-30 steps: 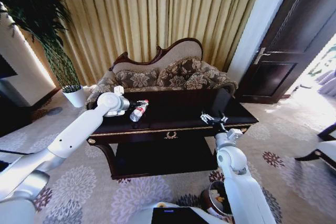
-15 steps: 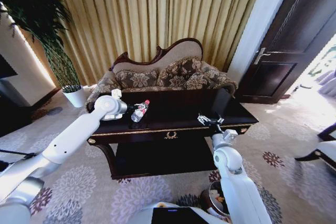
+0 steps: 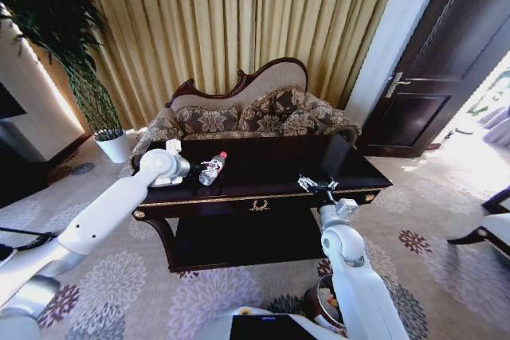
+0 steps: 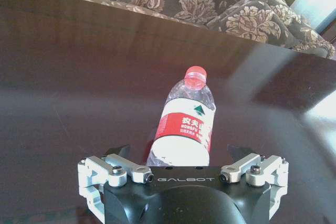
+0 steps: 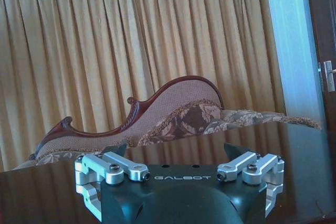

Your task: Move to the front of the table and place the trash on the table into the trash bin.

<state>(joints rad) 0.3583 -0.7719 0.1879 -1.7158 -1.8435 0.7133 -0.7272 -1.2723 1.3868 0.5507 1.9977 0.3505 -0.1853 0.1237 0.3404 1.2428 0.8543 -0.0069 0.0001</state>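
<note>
The trash I see is a clear plastic bottle (image 3: 211,169) with a red cap and red-white label, lying on its side on the left part of the dark glossy table (image 3: 263,197). My left gripper (image 3: 190,170) is open at the bottle's base. In the left wrist view the bottle (image 4: 184,127) lies between the spread fingers (image 4: 119,151) without touching them, cap pointing away. My right gripper (image 3: 312,184) hovers open over the table's front right edge, and the right wrist view shows nothing in that gripper (image 5: 176,150). The trash bin (image 3: 319,306) stands on the carpet by my right arm, partly hidden.
A floral sofa (image 3: 255,113) with a carved wooden back stands right behind the table. A potted plant (image 3: 111,145) is at the left, a dark door (image 3: 446,61) at the right. The table's lower shelf (image 3: 239,240) sits below its emblem drawer. A chair (image 3: 494,228) pokes in at the right edge.
My left arm has drawn slightly back and down, staying at the bottle's base. My right gripper has drifted a little to the left along the table's front edge. The bottle has not moved.
</note>
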